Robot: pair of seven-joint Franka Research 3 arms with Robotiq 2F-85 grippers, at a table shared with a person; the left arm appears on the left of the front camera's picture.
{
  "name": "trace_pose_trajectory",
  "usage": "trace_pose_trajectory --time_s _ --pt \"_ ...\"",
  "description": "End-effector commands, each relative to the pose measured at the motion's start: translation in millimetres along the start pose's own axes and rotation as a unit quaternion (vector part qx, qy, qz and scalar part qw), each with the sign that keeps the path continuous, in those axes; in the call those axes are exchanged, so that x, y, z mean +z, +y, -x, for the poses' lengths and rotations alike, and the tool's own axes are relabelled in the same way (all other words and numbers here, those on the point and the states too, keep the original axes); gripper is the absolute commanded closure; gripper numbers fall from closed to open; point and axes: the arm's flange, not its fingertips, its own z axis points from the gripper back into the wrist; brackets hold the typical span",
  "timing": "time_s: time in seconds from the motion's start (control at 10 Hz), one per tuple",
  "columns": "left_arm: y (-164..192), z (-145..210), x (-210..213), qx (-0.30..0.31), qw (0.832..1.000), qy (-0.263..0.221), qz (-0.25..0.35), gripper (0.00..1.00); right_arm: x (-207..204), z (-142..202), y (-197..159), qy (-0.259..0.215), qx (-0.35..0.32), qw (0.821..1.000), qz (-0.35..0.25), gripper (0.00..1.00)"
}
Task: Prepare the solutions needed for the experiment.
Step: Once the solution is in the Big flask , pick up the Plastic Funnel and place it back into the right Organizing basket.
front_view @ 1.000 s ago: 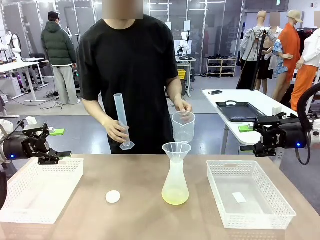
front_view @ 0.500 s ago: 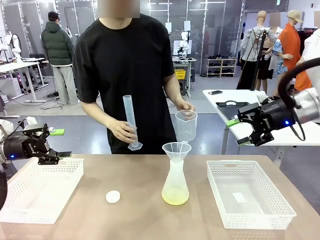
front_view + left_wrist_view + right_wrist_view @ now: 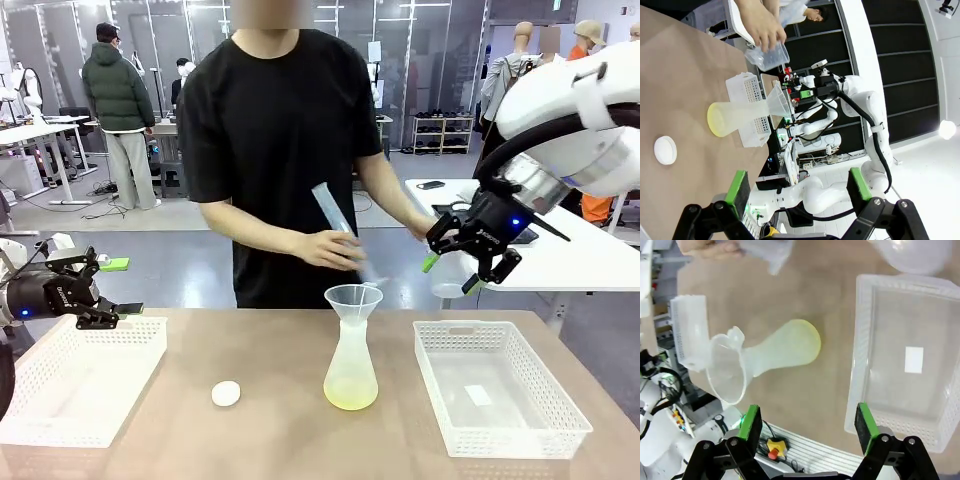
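Note:
The solutions (image 3: 351,396) are a shallow pale yellow-green layer in the bottom of a translucent flask (image 3: 351,365) with a funnel (image 3: 353,298) in its neck, at the table's middle. Behind the funnel the person's hand tilts a graduated cylinder (image 3: 338,228). The other hand holds a clear beaker (image 3: 443,285) off to the right. My right gripper (image 3: 449,275) hovers open beside that beaker, with nothing between its fingers. From the right wrist I see the flask (image 3: 785,347), the funnel (image 3: 725,372) and the beaker (image 3: 915,252). My left gripper (image 3: 100,300) stays open above the left basket.
A white mesh basket (image 3: 60,410) stands at the table's left, and another (image 3: 520,430) with a small white slip inside at the right. A round white cap (image 3: 226,393) lies left of the flask. The person stands close behind the far edge.
My right arm swung in from the far right to beside the beaker. The person shifted right, tipped the cylinder behind the funnel and carried the beaker rightward. Left arm unmoved.

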Motion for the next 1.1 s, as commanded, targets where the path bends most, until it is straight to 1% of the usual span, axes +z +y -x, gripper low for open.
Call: trace_pose_trajectory --time_s 0.0,0.1,0.2,0.3,0.4,1.0 --pt "-1 0 0 0.0 1.0 -0.002 -0.003 0.0 6 -12 13 0.044 -0.017 0.998 0.053 0.07" --pt "-1 0 0 0.0 1.0 -0.002 -0.003 0.0 3 -14 16 0.055 -0.015 0.996 0.073 0.07" --pt "-1 0 0 0.0 1.0 -0.002 -0.003 0.0 7 -11 16 0.064 -0.018 0.993 0.099 0.07" --pt "-1 0 0 0.0 1.0 -0.002 -0.003 0.0 13 -9 16 0.069 -0.008 0.991 0.114 0.07" --pt "-1 0 0 0.0 1.0 -0.002 -0.003 0.0 -1 -5 9 0.05 -0.008 0.996 0.07 0.07" --pt "-1 0 0 0.0 1.0 -0.002 -0.003 0.0 -1 -5 9 0.05 -0.008 0.996 0.07 0.07"
